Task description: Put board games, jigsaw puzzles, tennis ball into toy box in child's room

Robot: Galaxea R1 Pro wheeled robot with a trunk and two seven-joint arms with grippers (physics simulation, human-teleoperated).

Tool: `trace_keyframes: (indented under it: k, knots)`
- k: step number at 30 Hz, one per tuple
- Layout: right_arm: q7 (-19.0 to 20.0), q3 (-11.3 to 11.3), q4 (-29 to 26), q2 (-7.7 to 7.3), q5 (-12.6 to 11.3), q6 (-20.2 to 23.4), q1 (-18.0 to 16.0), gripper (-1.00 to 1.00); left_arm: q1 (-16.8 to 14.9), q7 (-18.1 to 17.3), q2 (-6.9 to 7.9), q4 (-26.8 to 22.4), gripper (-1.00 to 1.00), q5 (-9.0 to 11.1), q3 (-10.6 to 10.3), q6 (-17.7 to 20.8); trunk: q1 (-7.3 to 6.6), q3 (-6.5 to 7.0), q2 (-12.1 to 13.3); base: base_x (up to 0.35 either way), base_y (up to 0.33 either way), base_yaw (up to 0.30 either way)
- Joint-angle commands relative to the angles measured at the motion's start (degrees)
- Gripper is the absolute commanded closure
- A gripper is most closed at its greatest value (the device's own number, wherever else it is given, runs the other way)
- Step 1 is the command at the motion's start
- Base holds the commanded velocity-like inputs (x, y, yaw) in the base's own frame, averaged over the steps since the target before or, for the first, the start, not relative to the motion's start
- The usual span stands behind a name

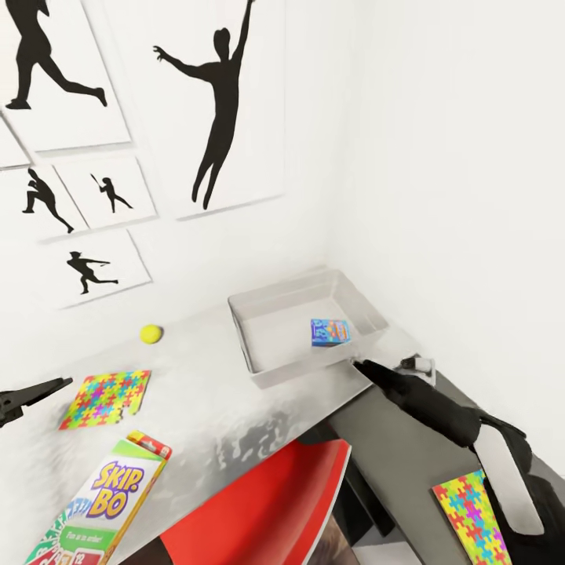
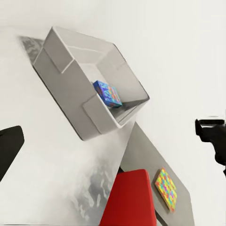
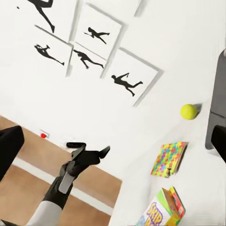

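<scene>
Two board games, a blue one in the single toy box and a Skip-Bo box; two jigsaw puzzles; one tennis ball; six silhouette prints on the wall.

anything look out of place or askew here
One jigsaw puzzle lies on the lower dark-grey cabinet, not on the table. The Skip-Bo box hangs partly over the table's front edge.
</scene>
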Motion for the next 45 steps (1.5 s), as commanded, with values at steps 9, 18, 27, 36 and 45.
trace_keyframes:
  k: [9, 18, 27, 36, 45]
  knots:
    - [10.41, -0.46, -0.29, -0.06, -0.27, -10.7, 7.4, -1.0, 0.2, -0.26, 0.0, 1.09, -1.0, -0.04, 0.01, -0.88, 0.04, 0.76, -0.09, -0.015, 0.0, 0.0]
    - [11.46, -0.48, -0.49, -0.12, -0.19, -13.21, 8.06, -1.0, 0.22, -0.26, 0.01, 0.64, -1.0, 0.02, 0.1, -1.05, 0.04, 1.6, -0.09, -0.212, 0.0, 0.0]
    - [11.12, -0.39, 0.02, 0.25, 3.29, -13.68, 8.11, -1.0, 0.22, -0.26, 0.07, 0.59, -1.0, 0.04, 0.95, -1.08, 0.04, 2.44, -0.09, -0.058, 0.0, 0.0]
    - [11.52, -0.8, 0.22, 0.75, 9.02, -13.71, 8.11, -1.0, 0.22, -0.26, 0.03, 0.57, -1.0, 0.07, 1.82, -1.06, 0.04, 3.28, -0.09, -0.004, 0.0, 0.0]
    - [11.62, -0.8, 0.13, 0.75, 9.52, -14.3, 8.11, -1.0, 0.22, -0.26, 0.02, 0.52, -1.0, 0.08, 1.88, -1.06, 0.04, 4.13, -0.09, 0.0, 0.0, 0.0]
